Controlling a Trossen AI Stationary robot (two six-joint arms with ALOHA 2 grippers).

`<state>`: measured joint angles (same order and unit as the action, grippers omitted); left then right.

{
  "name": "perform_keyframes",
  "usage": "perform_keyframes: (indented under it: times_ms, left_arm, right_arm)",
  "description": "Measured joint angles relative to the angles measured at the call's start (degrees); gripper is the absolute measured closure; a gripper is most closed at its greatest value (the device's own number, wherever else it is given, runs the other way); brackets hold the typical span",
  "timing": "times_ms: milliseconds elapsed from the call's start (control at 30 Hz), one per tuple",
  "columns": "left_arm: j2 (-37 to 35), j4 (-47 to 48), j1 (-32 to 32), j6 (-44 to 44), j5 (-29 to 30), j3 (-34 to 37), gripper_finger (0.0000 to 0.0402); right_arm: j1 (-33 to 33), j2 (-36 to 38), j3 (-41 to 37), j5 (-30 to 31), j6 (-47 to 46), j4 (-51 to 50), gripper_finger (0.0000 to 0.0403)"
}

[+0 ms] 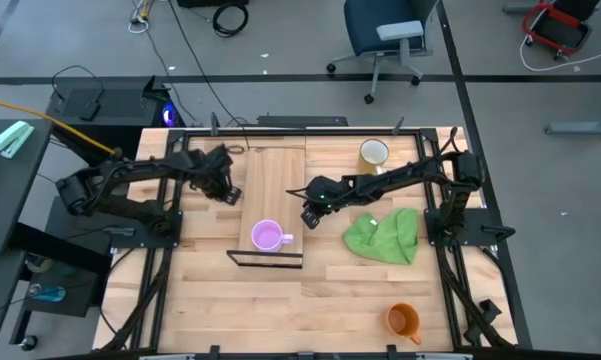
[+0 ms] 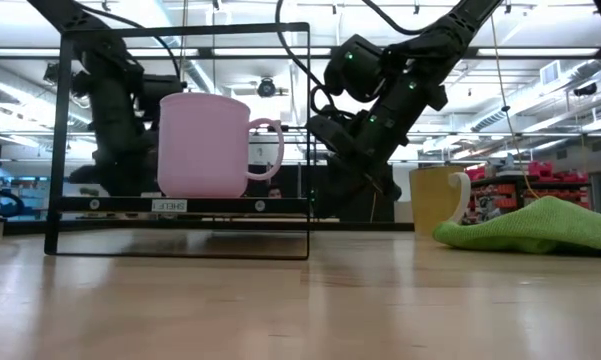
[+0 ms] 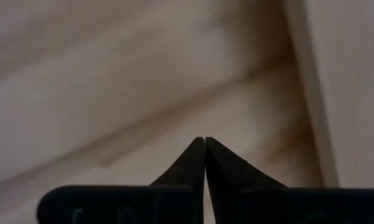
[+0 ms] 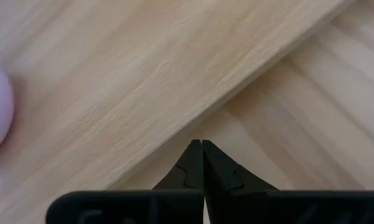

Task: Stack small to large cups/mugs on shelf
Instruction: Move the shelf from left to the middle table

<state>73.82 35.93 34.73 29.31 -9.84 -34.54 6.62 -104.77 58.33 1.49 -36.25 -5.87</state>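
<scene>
The light-purple mug (image 1: 267,236) stands upright on the near end of the light-wood shelf (image 1: 276,185), by its black frame (image 1: 266,260). It also shows in the low view (image 2: 204,145). The cream mug (image 1: 373,154) stands on the table at the far right. The orange mug (image 1: 403,320) stands near the front right. My right gripper (image 1: 309,217) is shut and empty at the shelf's right long edge (image 4: 236,87), right of the purple mug. My left gripper (image 1: 230,193) is shut and empty at the shelf's left edge. My right gripper's shut fingertips (image 4: 202,149) stand over the line between the shelf's right edge and the table; I cannot tell whether they touch either. My left gripper's shut fingertips (image 3: 204,146) point at the wood close by; I cannot tell whether they touch it.
A crumpled green cloth (image 1: 383,235) lies on the table right of the shelf, between the cream and orange mugs. The shelf's upright black frame (image 2: 180,140) stands around the purple mug at the near end. Bare tabletop lies along the front edge (image 1: 280,310).
</scene>
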Motion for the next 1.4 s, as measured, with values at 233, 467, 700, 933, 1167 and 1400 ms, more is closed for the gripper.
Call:
perform_keyframes:
  times_ms: [233,467,700,933,1167,1400]
  left_arm:
    - [0.0,-8.8,-5.5,3.1,-1.0,3.1,0.0387]
    - [0.0,-12.6,-7.8,3.9,-3.2,3.1,0.0391]
    - [0.0,-15.7,-9.2,4.7,-3.4,3.1,0.0385]
    - [0.0,-16.7,-9.3,4.8,-3.7,3.1,0.0395]
    - [1.7,-18.6,-9.3,4.9,-4.4,3.1,0.0383]
    - [5.7,-23.4,-10.8,4.8,-5.9,3.1,0.0396]
  right_arm:
    - [-0.5,0.0,0.0,0.8,-0.7,0.1,0.0403]
    - [-0.5,0.0,0.0,0.8,-0.8,0.3,0.0403]
    - [-0.5,0.0,0.0,0.8,-0.7,0.4,0.0403]
    - [-0.5,0.0,0.0,0.8,-0.8,0.2,0.0403]
    - [-0.5,0.0,0.0,0.8,-1.1,-0.7,0.0403]
    - [-0.5,0.0,-0.1,1.6,-1.3,-2.9,0.0403]
